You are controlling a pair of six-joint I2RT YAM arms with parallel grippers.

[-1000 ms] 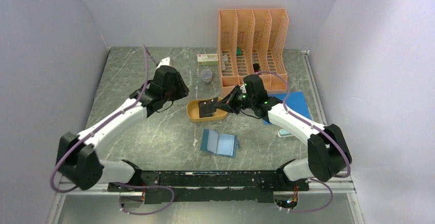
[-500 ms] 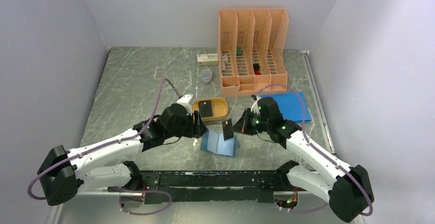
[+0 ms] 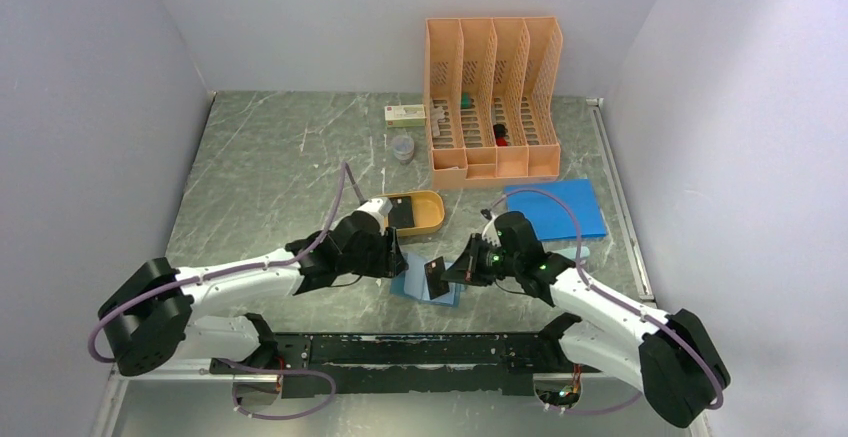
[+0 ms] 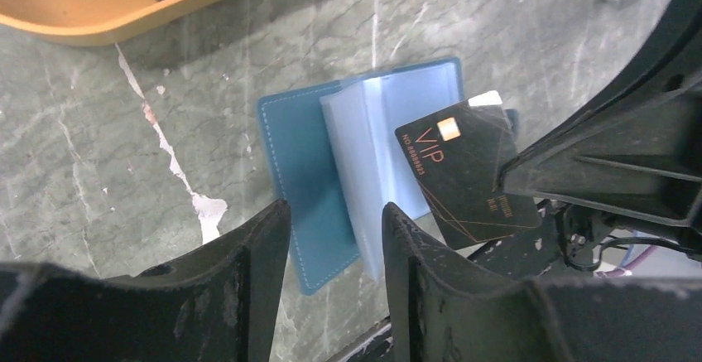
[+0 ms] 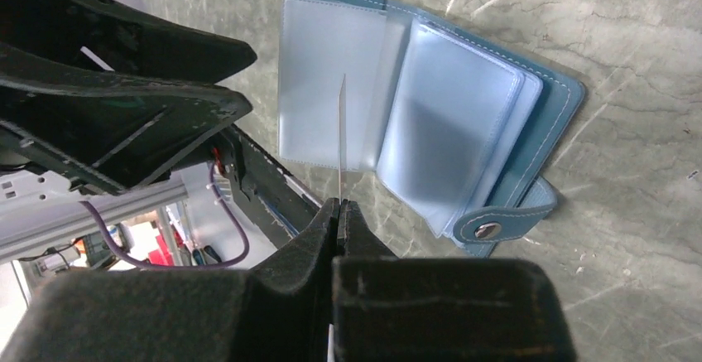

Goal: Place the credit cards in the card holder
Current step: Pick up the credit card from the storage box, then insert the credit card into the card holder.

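Pinching a black credit card (image 4: 468, 176) by one edge, the right tool (image 5: 340, 205) is gripping it with its fingers closed tight on the thin plastic. The card is standing on edge and tilted, with gold "VIP" lettering showing on its face. It is hanging over the card holder (image 5: 463, 130), with its free edge pointing at the clear inner pockets. Whether that edge is touching the pockets cannot be told.

The card holder is lying open like a book on the grey marbled surface (image 3: 260, 177), near the front between the two arms. Its clear pockets are fanning up and its snap tab (image 5: 488, 229) is sticking out on one side.

The left tool (image 4: 335, 213) is hovering just above the holder's left cover. Its fingers are standing partly apart and nothing is lying between them.

Just beyond the holder, the orange tray (image 3: 428, 223) is sitting on the surface, carrying other dark cards (image 3: 402, 212). Farther back, an orange file rack (image 3: 492, 97) is standing upright, and a flat blue sheet (image 3: 555, 209) is lying to the right of the tray.
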